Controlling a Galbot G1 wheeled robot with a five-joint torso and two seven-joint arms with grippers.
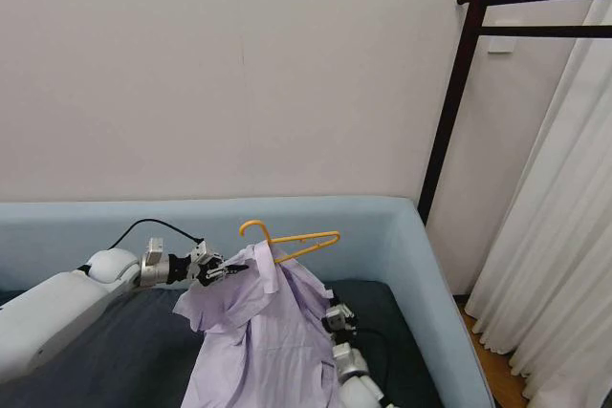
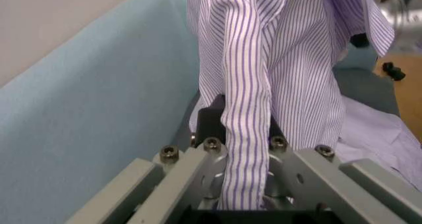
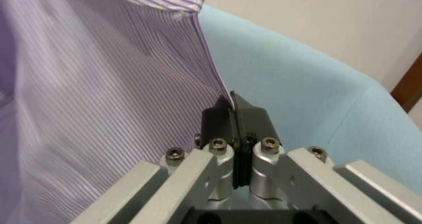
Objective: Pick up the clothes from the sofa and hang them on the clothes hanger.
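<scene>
1. Nearest, low at the left edge: left arm [image 1: 57, 308], reaching over the sofa [image 1: 402, 236] seat.
2. On the left gripper [image 1: 215, 272], fingers [image 2: 209, 119] pinch a fold of the striped shirt [image 1: 258, 332].
3. Shirt hangs above the seat, with a yellow hanger [image 1: 306, 239] sticking out at its top.
4. On the right gripper [image 3: 232, 115], fingers are clamped on the shirt's edge.
5. Dark rack [image 1: 449, 112] stands past the sofa's right end, well apart from the shirt.

Open air above sofa back [image 1: 363, 209]; rack post [image 1: 446, 121] rightward
</scene>
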